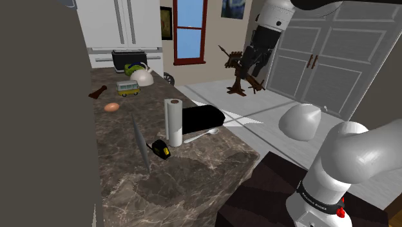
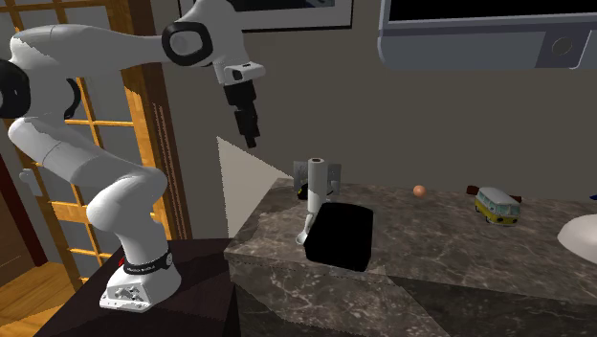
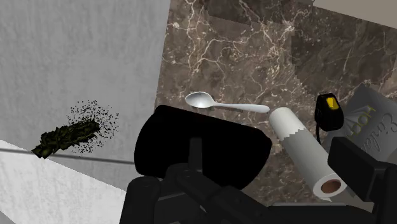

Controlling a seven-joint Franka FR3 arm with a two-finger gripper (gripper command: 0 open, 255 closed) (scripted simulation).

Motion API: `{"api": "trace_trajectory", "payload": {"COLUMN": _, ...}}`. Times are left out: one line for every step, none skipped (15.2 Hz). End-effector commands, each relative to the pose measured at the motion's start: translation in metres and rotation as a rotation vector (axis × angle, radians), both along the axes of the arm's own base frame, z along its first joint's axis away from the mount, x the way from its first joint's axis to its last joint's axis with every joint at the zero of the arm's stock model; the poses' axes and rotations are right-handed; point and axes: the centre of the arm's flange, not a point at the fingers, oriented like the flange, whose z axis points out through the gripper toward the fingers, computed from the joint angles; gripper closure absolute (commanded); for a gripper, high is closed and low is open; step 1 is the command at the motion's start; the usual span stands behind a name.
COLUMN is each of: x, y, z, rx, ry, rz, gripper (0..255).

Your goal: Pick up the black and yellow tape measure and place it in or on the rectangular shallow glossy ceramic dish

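Resting on counter (image 1: pixel 200 177), tape measure (image 1: pixel 161 149) seems well below hand (image 2: pixel 253 139).

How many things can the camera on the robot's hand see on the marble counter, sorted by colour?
Black: 1, the dish
White: 2, the paper roll and the spoon
Black and yellow: 1, the tape measure
Grey: 1, the lettered panel
Total: 5
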Motion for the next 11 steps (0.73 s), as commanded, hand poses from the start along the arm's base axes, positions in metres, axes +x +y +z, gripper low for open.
{"api": "trace_trajectory", "payload": {"x": 0.0, "y": 0.0, "z": 0.0, "rx": 0.0, "ry": 0.0, "rz": 0.0, "gripper": 0}}
{"api": "trace_trajectory", "payload": {"x": 0.008, "y": 0.009, "z": -0.007, "rx": -0.003, "ry": 0.006, "rz": 0.003, "gripper": 0}}
{"api": "trace_trajectory", "payload": {"x": 0.016, "y": 0.018, "z": -0.013, "rx": -0.007, "ry": 0.011, "rz": 0.007, "gripper": 0}}
{"api": "trace_trajectory", "payload": {"x": 0.025, "y": 0.027, "z": -0.02, "rx": -0.01, "ry": 0.017, "rz": 0.01, "gripper": 0}}
{"api": "trace_trajectory", "payload": {"x": 0.033, "y": 0.036, "z": -0.027, "rx": -0.014, "ry": 0.022, "rz": 0.014, "gripper": 0}}
{"api": "trace_trajectory", "payload": {"x": 0.041, "y": 0.045, "z": -0.034, "rx": -0.017, "ry": 0.028, "rz": 0.017, "gripper": 0}}
{"api": "trace_trajectory", "payload": {"x": 0.049, "y": 0.054, "z": -0.041, "rx": -0.02, "ry": 0.034, "rz": 0.021, "gripper": 0}}
{"api": "trace_trajectory", "payload": {"x": 0.056, "y": 0.063, "z": -0.048, "rx": -0.024, "ry": 0.039, "rz": 0.024, "gripper": 0}}
{"api": "trace_trajectory", "payload": {"x": 0.064, "y": 0.072, "z": -0.055, "rx": -0.027, "ry": 0.045, "rz": 0.028, "gripper": 0}}
{"api": "trace_trajectory", "payload": {"x": 0.072, "y": 0.081, "z": -0.062, "rx": -0.03, "ry": 0.05, "rz": 0.031, "gripper": 0}}
{"api": "trace_trajectory", "payload": {"x": 0.08, "y": 0.09, "z": -0.07, "rx": -0.034, "ry": 0.056, "rz": 0.035, "gripper": 0}}
